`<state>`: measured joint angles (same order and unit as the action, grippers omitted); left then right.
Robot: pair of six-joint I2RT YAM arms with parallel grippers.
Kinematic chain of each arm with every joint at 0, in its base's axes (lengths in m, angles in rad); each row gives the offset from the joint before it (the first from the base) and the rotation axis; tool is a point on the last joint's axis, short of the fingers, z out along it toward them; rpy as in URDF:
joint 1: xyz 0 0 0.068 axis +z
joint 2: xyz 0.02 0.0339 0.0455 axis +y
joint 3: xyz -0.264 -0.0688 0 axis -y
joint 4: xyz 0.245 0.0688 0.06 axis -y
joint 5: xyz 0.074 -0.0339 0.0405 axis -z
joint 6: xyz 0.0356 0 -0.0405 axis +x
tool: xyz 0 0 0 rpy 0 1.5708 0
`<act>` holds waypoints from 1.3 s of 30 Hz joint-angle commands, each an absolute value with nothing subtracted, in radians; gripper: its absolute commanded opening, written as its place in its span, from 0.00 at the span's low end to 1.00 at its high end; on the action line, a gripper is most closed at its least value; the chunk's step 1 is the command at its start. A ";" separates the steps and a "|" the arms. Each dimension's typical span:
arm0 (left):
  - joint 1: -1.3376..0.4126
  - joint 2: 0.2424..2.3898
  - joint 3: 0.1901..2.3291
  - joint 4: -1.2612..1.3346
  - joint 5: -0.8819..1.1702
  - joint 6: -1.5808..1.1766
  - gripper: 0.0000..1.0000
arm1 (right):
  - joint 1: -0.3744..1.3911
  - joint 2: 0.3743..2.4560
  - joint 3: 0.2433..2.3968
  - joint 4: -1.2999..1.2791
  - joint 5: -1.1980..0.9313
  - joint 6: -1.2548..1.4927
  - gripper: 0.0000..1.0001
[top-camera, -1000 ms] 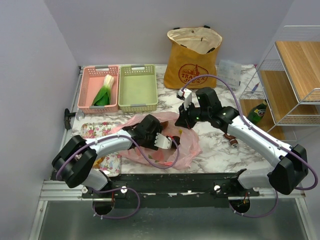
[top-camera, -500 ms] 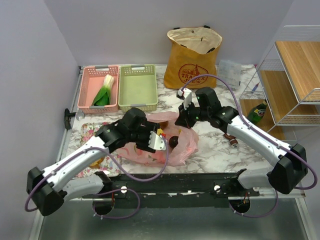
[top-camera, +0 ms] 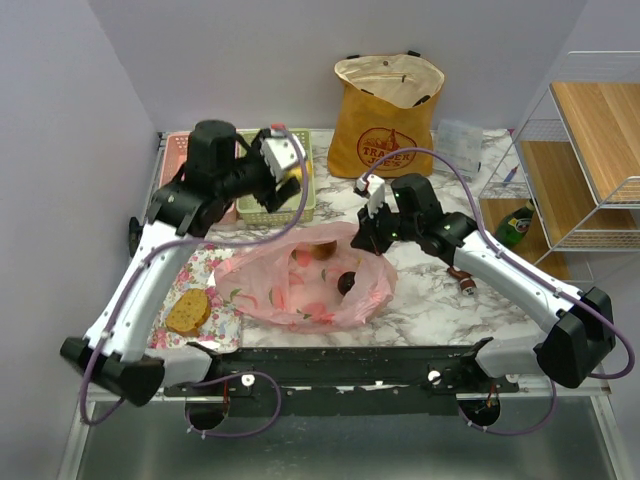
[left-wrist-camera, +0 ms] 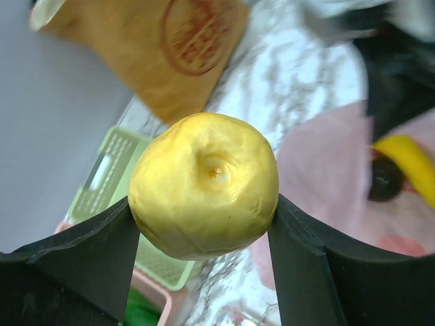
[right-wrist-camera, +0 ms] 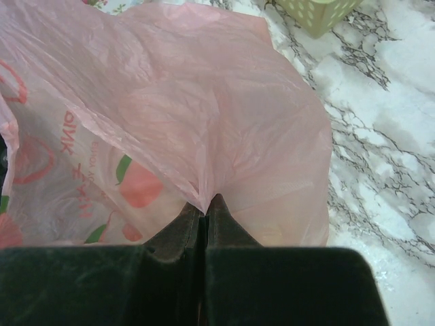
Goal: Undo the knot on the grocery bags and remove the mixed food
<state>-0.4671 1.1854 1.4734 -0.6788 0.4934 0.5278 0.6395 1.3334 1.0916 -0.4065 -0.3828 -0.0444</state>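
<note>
From above, the left hand [top-camera: 285,166] hangs at about 11 o'clock on the marble-patterned counter [top-camera: 440,300]. It is over the pale green slotted plastic basket [top-camera: 275,210], its jaws spread just wide enough to grip a round yellow lemon [top-camera: 292,179]. A pink slotted plastic basket [top-camera: 176,148] sits just beside the green one on its 9 o'clock side, mostly behind the arm. The thin, crinkly translucent pink plastic bag [top-camera: 300,295] lies open near the centre, slightly toward 6 o'clock, with a dark round fruit [top-camera: 347,283] inside. The right hand [top-camera: 368,236] pinches the pink bag at its 2 o'clock edge. The mustard-yellow tote with a red round logo [top-camera: 385,120] stands upright at 12 o'clock. At 8 o'clock a browned bread slice [top-camera: 187,311] lies on a floral tray [top-camera: 215,272].

In the left wrist view the lemon [left-wrist-camera: 204,185] fills the centre, with both black fingers [left-wrist-camera: 88,261] touching it from 8 and 4 o'clock. The tote is at 12 o'clock and the green basket at 9. The pink bag is at 3, with a yellow banana [left-wrist-camera: 408,163] beside the dark fruit.

In the right wrist view the jaws are pressed together at 6 o'clock, nipping a fold of the pink bag [right-wrist-camera: 170,102]. The bag spreads toward 12 and 9 o'clock. Bare counter lies at 3 and a corner of the green basket at 1.
</note>
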 commanded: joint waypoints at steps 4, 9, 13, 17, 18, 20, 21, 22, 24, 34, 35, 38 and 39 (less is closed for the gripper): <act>-0.277 1.551 1.667 -0.624 0.290 0.400 0.24 | 0.625 1.330 1.110 -0.372 -0.357 -0.038 0.00; -0.223 1.770 1.762 -0.583 0.254 0.385 0.25 | 0.620 1.320 1.100 -0.378 -0.362 -0.056 0.01; -0.211 1.933 1.873 -0.630 0.256 0.383 0.27 | 0.616 1.321 1.107 -0.388 -0.365 -0.073 0.01; -0.212 2.077 1.975 -0.654 0.245 0.377 0.29 | 0.612 1.328 1.106 -0.390 -0.364 -0.081 0.01; -0.212 2.114 2.007 -0.659 0.240 0.367 0.29 | 0.612 1.331 1.106 -0.393 -0.363 -0.085 0.01; -0.212 2.181 2.074 -0.674 0.230 0.357 0.30 | 0.611 1.337 1.106 -0.395 -0.361 -0.090 0.01; -0.212 2.205 2.094 -0.679 0.219 0.357 0.31 | 0.611 1.340 1.106 -0.397 -0.356 -0.092 0.01; -0.212 2.227 2.113 -0.679 0.208 0.356 0.32 | 0.610 1.341 1.109 -0.400 -0.353 -0.094 0.01; -0.212 2.257 2.134 -0.674 0.193 0.342 0.34 | 0.611 1.343 1.109 -0.404 -0.345 -0.100 0.01; -0.212 2.317 2.175 -0.724 0.180 0.364 0.71 | 0.609 1.371 1.116 -0.417 -0.347 -0.110 0.01; -0.212 2.306 2.174 -0.728 0.186 0.359 0.77 | 0.609 1.374 1.118 -0.420 -0.352 -0.112 0.01; -0.211 2.225 2.129 -0.718 0.209 0.343 0.98 | 0.609 1.381 1.120 -0.426 -0.358 -0.117 0.01; -0.211 2.192 2.116 -0.718 0.224 0.339 0.98 | 0.609 1.382 1.120 -0.425 -0.358 -0.115 0.01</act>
